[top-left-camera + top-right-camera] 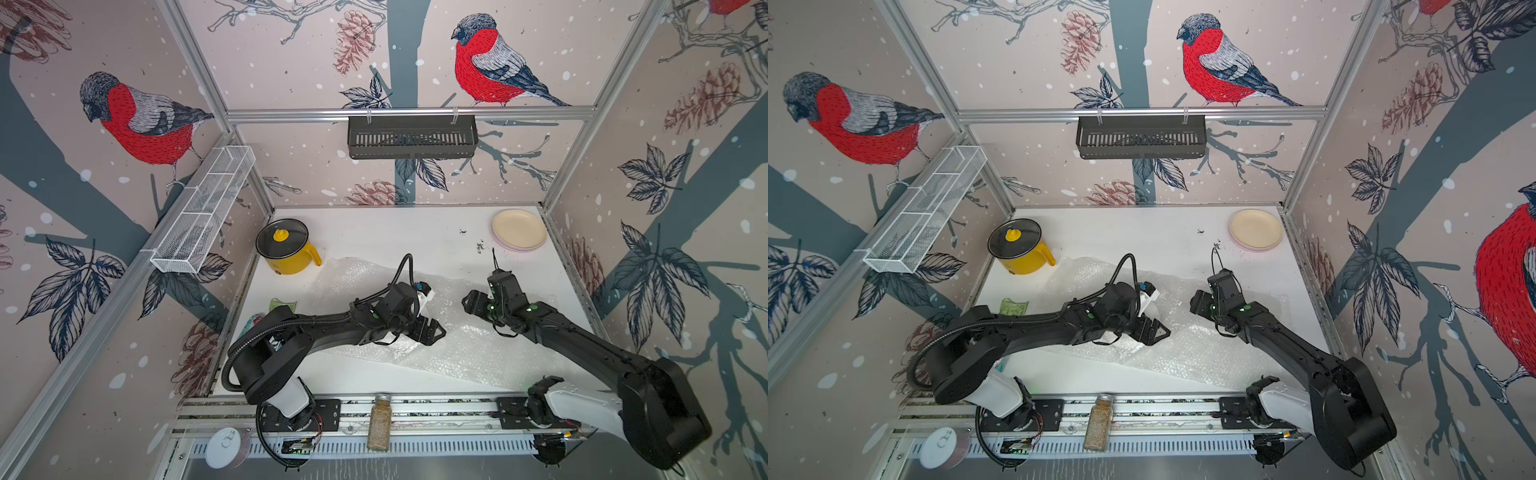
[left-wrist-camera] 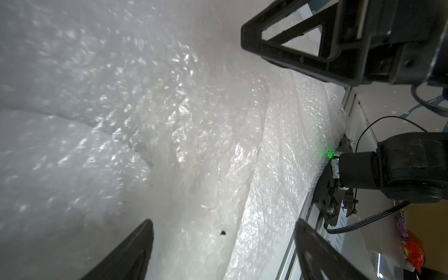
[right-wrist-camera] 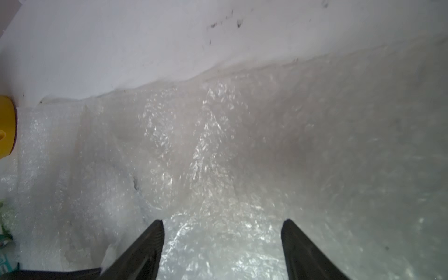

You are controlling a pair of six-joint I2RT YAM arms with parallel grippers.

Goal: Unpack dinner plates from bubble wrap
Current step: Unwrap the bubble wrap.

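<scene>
Left fingers (image 2: 135,249), right fingers (image 3: 145,247): both wide, empty, over bubble wrap (image 1: 457,353) crumpled on tabletop (image 1: 395,232). Dinner plates (image 1: 519,228) stacked bare, far right corner. Plate under wrap: cannot tell. Next, likely: pinch sheet edge, peel.

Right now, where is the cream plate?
In both top views the cream plate lies in the far right corner of the white table, stacked on another plate, apart from the bubble wrap.
</scene>
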